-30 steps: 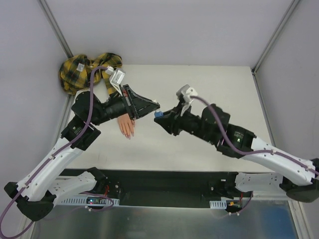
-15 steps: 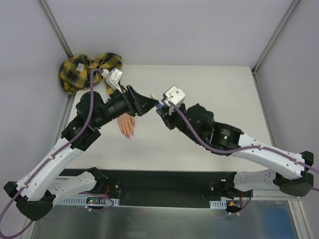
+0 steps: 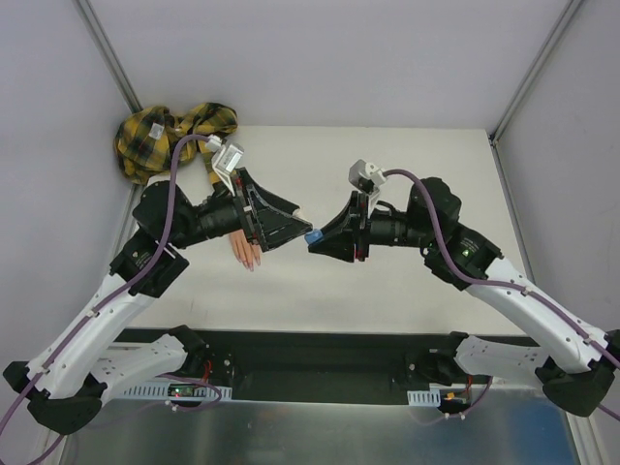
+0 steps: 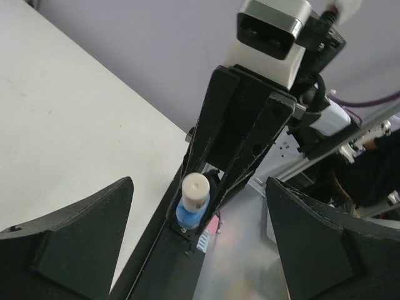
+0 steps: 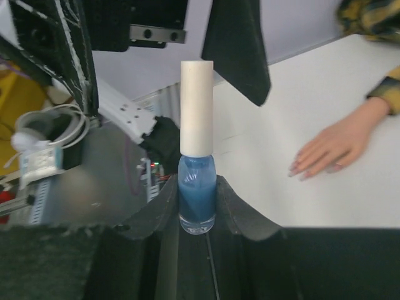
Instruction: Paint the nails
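A white table (image 3: 455,155) fills the middle, evenly lit. Pale grey walls (image 3: 320,58) rise behind it and on both sides, slanting metal posts (image 3: 108,53) at its back corners. A black rail (image 3: 320,356) runs along its near edge

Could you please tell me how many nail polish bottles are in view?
1. The bottle is clamped in the right gripper, its white cap facing the open left gripper. No other shows, though one may be hidden.
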`<state>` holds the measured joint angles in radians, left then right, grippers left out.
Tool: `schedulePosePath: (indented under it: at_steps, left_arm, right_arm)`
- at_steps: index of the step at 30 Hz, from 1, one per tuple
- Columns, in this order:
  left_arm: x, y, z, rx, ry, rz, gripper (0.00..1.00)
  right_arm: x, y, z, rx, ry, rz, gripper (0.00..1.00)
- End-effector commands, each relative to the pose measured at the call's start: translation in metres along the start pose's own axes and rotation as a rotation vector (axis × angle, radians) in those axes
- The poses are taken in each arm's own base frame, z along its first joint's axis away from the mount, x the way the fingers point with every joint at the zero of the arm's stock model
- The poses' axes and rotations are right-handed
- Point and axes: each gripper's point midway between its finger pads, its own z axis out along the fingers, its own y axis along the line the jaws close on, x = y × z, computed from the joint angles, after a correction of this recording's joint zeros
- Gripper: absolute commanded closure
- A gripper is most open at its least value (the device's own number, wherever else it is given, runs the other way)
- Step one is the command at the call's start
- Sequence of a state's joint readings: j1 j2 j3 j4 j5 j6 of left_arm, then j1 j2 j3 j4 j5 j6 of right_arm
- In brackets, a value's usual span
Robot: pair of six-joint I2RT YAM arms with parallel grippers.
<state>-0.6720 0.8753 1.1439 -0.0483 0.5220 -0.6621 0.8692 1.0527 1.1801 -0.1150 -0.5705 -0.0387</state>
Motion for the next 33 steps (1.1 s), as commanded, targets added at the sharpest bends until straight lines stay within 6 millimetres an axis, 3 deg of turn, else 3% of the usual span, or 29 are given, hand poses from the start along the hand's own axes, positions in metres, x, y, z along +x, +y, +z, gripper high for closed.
schedulePosePath:
  at_steps: [1,5,8,12,13,14,15,16,17,18,19,21,22,24,29,32,33]
  left_arm:
    - [-0.013,-0.048,-0.009,0.215,0.007,0.111,0.18]
    - [-0.012,-0.051,-0.01,0.229,0.014,0.11,0.29]
    - [-0.009,-0.052,-0.01,0.246,0.033,0.105,0.43]
    - [-0.009,-0.048,-0.007,0.231,0.032,0.105,0.79]
    - [-0.01,-0.046,-0.007,0.22,0.024,0.114,0.94]
    - [-0.012,-0.043,-0.006,0.204,0.017,0.116,1.0]
    - [-0.011,-0.037,-0.005,0.168,0.02,0.105,1.0]
    - [-0.016,-0.029,-0.003,0.119,-0.01,0.107,1.0]
    - [-0.017,-0.022,-0.003,0.078,-0.015,0.095,1.0]
    - [-0.015,-0.013,-0.002,0.036,-0.016,0.078,1.0]
    - [-0.022,0.002,-0.001,-0.051,-0.061,0.061,1.0]
    - [-0.025,0.02,0.0,-0.148,-0.09,0.032,1.0]
    - [-0.024,0.037,0.0,-0.232,-0.098,0.004,1.0]
    - [-0.023,0.048,0.001,-0.281,-0.093,-0.012,1.0]
    - [-0.02,0.046,0.005,-0.266,-0.076,-0.038,1.0]
    - [-0.018,0.045,0.003,-0.26,-0.068,-0.042,1.0]
    - [-0.018,0.043,0.002,-0.253,-0.072,-0.034,1.0]
  right_arm:
    - [-0.02,0.051,-0.009,-0.277,-0.05,0.019,1.0]
    - [-0.026,0.048,-0.007,-0.27,-0.083,0.027,1.0]
    - [-0.03,0.044,-0.005,-0.249,-0.095,0.036,1.0]
    - [-0.035,0.032,0.0,-0.191,-0.113,0.041,1.0]
    - [-0.035,0.03,0.0,-0.174,-0.116,0.042,1.0]
    - [-0.034,0.026,0.001,-0.148,-0.119,0.022,1.0]
    - [-0.039,0.011,0.003,-0.042,-0.149,0.005,1.0]
    - [-0.022,0.012,0.003,0.03,-0.084,0.007,1.0]
    - [-0.029,0.001,0.001,0.154,-0.086,-0.137,1.0]
    - [-0.042,-0.055,-0.023,0.593,-0.125,-0.189,1.0]
    - [-0.03,-0.044,-0.016,0.699,-0.072,-0.28,1.0]
    - [-0.05,-0.064,-0.047,1.058,-0.057,-0.437,1.0]
    - [-0.054,-0.056,-0.039,1.061,-0.072,-0.456,1.0]
    - [-0.053,-0.049,-0.02,0.996,-0.059,-0.474,1.0]
    - [-0.05,-0.035,0.001,0.82,-0.065,-0.481,1.0]
    - [-0.043,-0.02,0.012,0.63,-0.095,-0.433,1.0]
    - [-0.05,-0.02,0.006,0.612,-0.13,-0.408,1.0]
